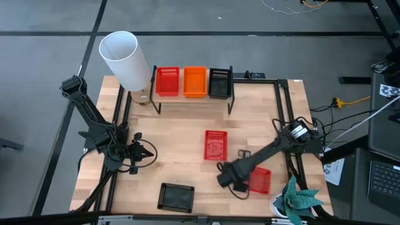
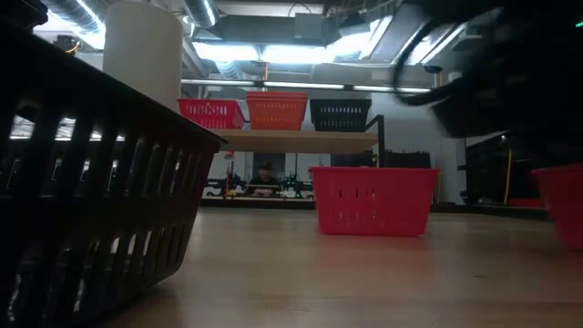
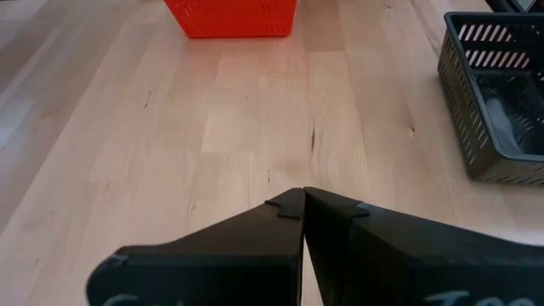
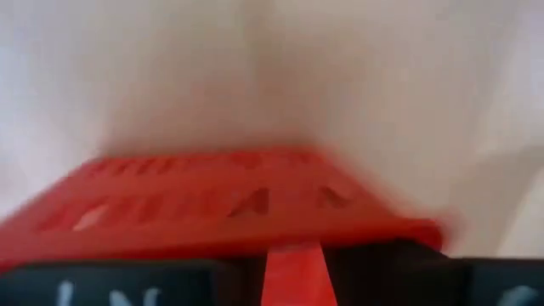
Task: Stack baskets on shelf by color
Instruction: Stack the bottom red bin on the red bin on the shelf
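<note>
Two red baskets lie on the table: one (image 1: 215, 144) mid-table, long axis running toward the shelf (image 1: 190, 100); the other (image 1: 259, 180) near the front edge, with the right gripper part open at its rim. Left gripper (image 1: 149, 153) rests with fingers together.

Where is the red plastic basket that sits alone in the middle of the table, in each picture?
High view: the red plastic mesh basket sits mid-table, below the shelf.
Low view: it stands centre, under the shelf board.
Left wrist view: it shows at the picture's top edge.
Right wrist view: a red basket fills the view, but it looks like the other one by the right gripper.
Shared landmark: the wooden shelf with three baskets on top.
</note>
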